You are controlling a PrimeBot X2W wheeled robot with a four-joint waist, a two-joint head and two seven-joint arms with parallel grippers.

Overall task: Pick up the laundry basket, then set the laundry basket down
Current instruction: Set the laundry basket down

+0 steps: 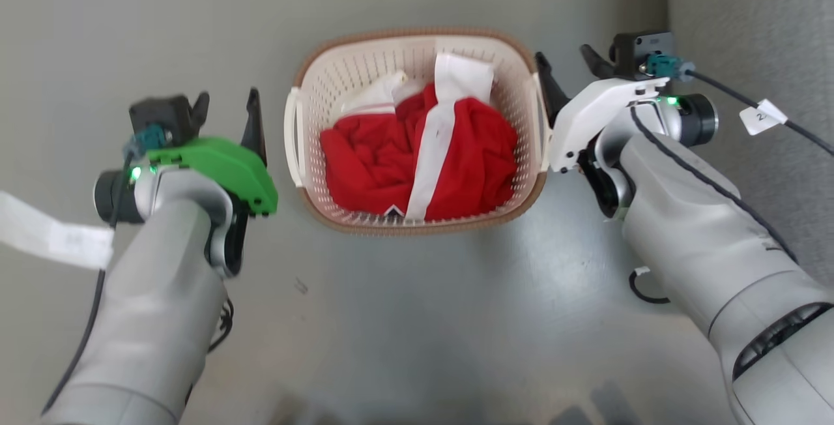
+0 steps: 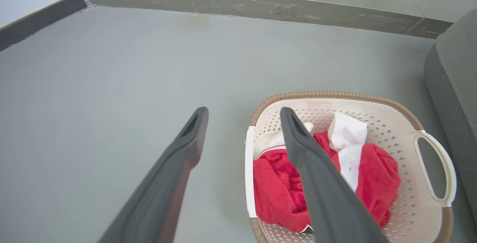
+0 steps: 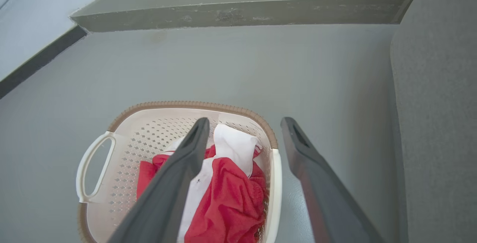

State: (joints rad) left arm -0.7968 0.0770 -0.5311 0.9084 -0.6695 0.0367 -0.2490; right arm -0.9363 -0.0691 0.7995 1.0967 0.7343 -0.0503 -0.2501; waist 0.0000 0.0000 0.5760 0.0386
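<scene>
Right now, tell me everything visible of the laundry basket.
The laundry basket is cream-white perforated plastic, rounded-rectangular, with a brown woven-look rim and a white handle on each side. It sits upright on the grey floor, holding red and white clothes. The open left tool and right tool flank it; contact is unclear.

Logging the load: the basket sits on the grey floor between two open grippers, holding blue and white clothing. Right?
Only the colour is wrong: the head view shows red and white clothing. The laundry basket does sit on the grey floor between the open left gripper and right gripper.
</scene>
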